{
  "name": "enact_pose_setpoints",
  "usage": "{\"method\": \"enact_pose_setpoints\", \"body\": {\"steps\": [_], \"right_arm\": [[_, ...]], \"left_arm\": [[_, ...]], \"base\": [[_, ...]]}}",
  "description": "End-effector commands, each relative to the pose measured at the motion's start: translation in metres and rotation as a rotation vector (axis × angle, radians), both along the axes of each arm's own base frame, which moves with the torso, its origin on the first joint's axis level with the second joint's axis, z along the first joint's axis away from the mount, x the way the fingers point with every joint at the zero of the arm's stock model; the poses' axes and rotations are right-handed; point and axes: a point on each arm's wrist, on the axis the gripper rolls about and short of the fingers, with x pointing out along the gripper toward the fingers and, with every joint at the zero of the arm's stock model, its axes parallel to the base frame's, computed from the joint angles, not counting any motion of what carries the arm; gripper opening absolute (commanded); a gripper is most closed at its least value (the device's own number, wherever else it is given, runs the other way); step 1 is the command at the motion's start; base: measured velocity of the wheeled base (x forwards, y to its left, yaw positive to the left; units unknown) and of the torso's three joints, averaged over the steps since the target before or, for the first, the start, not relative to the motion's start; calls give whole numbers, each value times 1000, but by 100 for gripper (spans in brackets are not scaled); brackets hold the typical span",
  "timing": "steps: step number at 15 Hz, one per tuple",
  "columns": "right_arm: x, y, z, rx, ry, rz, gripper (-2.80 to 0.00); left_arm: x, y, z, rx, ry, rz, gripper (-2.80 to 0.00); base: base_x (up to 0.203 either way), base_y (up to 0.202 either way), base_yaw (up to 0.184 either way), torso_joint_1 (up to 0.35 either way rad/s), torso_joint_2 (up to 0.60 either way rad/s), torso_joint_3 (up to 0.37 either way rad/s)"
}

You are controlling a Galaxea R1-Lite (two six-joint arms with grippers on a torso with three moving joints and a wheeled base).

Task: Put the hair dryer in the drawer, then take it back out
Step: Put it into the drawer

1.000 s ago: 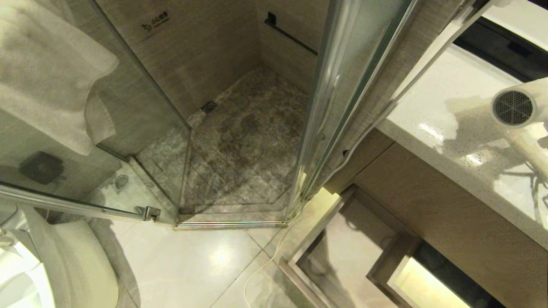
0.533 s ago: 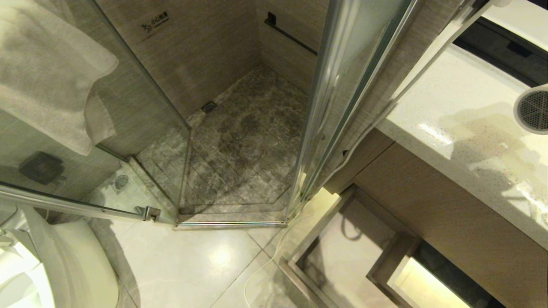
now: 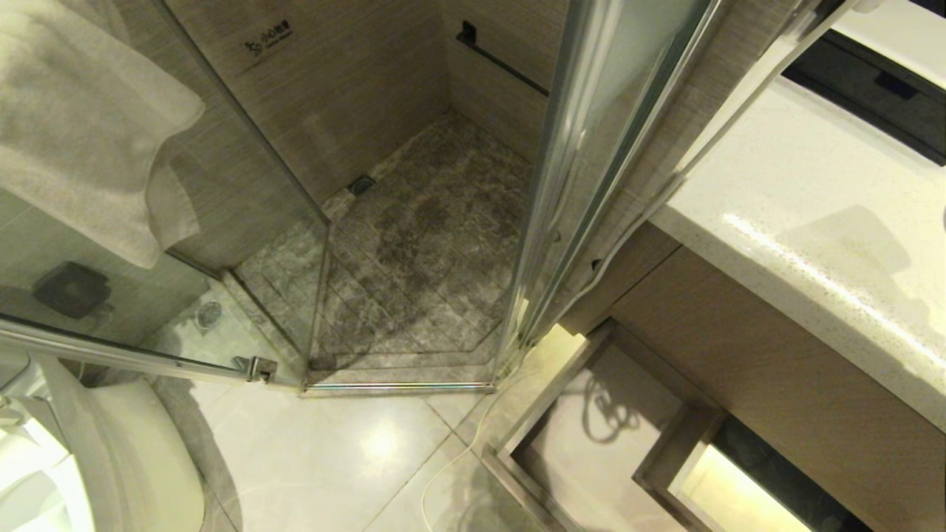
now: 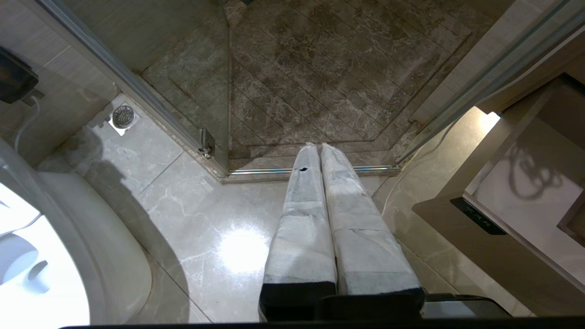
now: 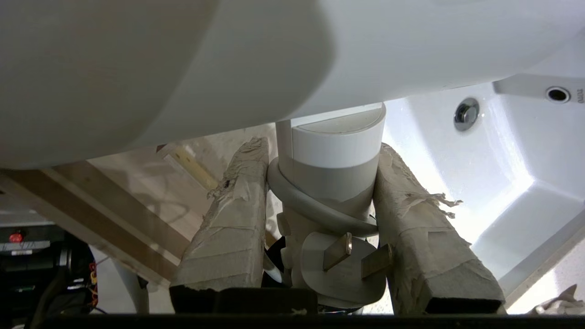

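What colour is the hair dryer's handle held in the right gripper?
White: the hair dryer handle shows best in the right wrist view.

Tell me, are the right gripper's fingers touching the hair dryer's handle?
Touching. The right wrist view shows both taped fingers pressed against the sides of the hair dryer handle, with the plug tucked between them.

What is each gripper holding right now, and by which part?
The right gripper clamps the small white hair dryer by its cord-wrapped handle. The left gripper is shut, holding nothing.
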Motion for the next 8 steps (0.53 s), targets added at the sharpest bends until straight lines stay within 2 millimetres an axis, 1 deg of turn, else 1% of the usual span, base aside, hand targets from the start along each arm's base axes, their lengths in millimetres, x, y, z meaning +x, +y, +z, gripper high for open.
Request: {"method": "enact_pose_setpoints", "body": {"steps": [1, 2, 4, 8], "right_arm": [[-24, 4, -4, -7, -38, 15, -280], [-31, 5, -7, -8, -51, 23, -280], [-44, 8, -12, -11, -73, 40, -280], [-76, 11, -24, -17, -135, 69, -280]], "left_arm": [[0, 0, 0, 0, 1, 0, -280], [0, 0, 0, 0, 1, 0, -280], [0, 0, 0, 0, 1, -1, -280], [0, 0, 0, 0, 1, 0, -280]], "base": [[0, 0, 0, 0, 0, 0], [0, 0, 0, 0, 0, 0], [0, 0, 0, -184, 102, -90], [0, 0, 0, -315, 128, -172]]}}
